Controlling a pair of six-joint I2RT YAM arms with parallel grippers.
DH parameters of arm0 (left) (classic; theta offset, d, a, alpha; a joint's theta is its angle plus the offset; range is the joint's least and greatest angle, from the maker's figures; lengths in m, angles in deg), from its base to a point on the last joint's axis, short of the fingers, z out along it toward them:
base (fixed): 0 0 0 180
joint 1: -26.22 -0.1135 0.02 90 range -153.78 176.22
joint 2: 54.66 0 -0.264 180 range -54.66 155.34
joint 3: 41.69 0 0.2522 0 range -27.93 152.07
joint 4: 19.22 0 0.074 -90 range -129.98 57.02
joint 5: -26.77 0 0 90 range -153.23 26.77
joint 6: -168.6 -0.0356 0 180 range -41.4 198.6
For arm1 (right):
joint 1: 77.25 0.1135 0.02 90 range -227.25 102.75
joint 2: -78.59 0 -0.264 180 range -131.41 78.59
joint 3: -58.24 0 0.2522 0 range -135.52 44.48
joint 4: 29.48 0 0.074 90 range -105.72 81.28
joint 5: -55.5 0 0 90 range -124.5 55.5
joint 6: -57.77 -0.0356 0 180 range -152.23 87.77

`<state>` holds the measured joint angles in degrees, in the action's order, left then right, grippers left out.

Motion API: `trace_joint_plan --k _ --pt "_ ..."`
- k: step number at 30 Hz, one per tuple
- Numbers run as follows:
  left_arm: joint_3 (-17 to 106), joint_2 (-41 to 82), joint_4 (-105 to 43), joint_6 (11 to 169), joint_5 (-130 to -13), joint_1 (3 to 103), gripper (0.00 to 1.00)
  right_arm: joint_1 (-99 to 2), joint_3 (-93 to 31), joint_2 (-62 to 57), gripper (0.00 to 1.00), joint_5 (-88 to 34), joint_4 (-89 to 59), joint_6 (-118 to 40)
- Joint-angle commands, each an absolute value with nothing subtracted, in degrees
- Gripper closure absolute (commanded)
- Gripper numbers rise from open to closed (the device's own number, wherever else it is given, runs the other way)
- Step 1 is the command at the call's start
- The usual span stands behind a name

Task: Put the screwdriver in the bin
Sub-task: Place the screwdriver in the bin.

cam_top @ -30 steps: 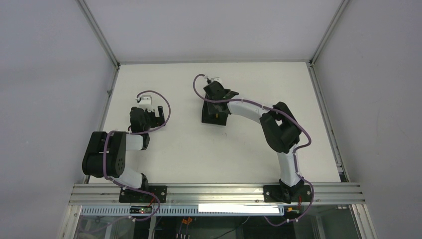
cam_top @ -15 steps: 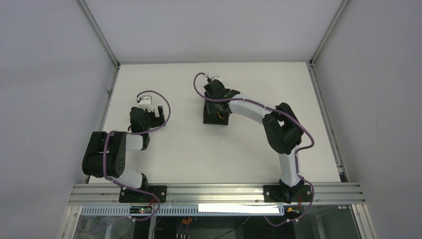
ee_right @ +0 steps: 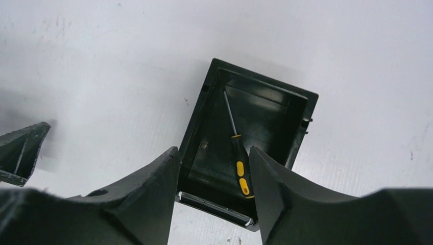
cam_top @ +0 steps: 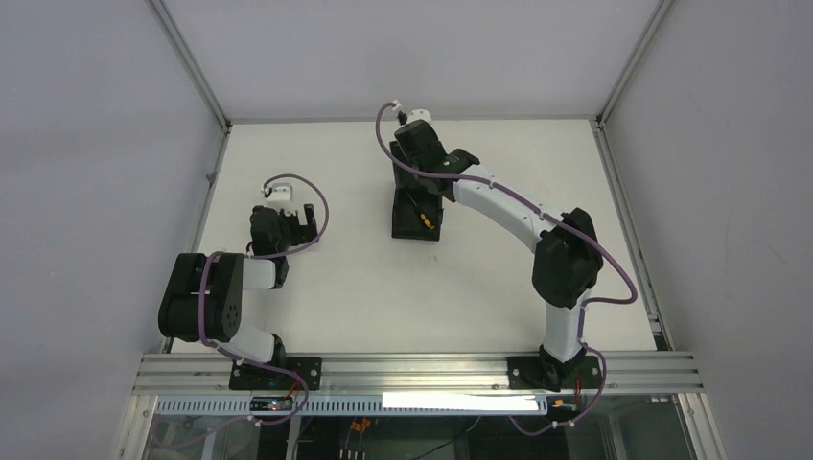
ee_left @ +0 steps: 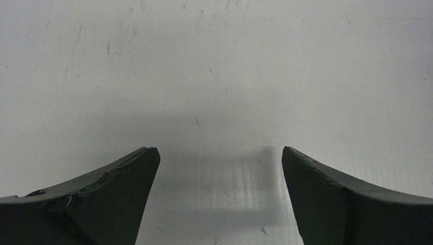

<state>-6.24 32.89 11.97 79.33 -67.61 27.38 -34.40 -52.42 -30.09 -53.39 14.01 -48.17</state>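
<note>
The black bin (cam_top: 398, 222) stands mid-table, and in the right wrist view I look straight down into the bin (ee_right: 196, 122). The screwdriver (ee_right: 240, 163) lies flat on its floor, its thin shaft toward the far wall and its black and yellow handle toward the low front edge; from above the screwdriver (cam_top: 427, 220) shows as a yellow speck. My right gripper (ee_right: 213, 151) hangs open above the bin with nothing between its fingers, and in the top view the right gripper (cam_top: 429, 187) sits over the bin's far end. My left gripper (ee_left: 219, 149) is open over bare table.
The left gripper (cam_top: 299, 218) rests low at the table's left, well apart from the bin. A dark wedge-shaped piece (ee_right: 23, 150) pokes in at the left edge of the right wrist view. White walls and metal rails (cam_top: 206, 182) border the table.
The right arm has stretched out and lifted toward the far side, uncovering the bin. Its jaws have opened and the screwdriver now lies in the bin. The left arm has not moved.
</note>
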Motion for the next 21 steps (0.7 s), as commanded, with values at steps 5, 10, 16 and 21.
trace_joint_plan --k 5,10,16,21 --pt "-6.2 31.7 13.5 79.6 -66.4 27.9 0.01 -34.1 -61.0 -25.1 0.29 -55.7 17.2 -43.5" --pt "-6.2 31.7 13.6 79.6 -66.4 27.8 0.01 -34.1 -63.5 -23.6 0.03 -58.1 17.2 -41.3" --pt "-6.2 31.7 13.5 79.6 -66.4 27.9 0.01 -34.1 -67.0 -22.2 0.01 -58.7 16.9 -37.6" --pt "-6.2 31.7 13.5 79.6 -66.5 27.9 0.01 -34.1 -68.7 -21.4 0.01 -58.9 16.6 -35.5"
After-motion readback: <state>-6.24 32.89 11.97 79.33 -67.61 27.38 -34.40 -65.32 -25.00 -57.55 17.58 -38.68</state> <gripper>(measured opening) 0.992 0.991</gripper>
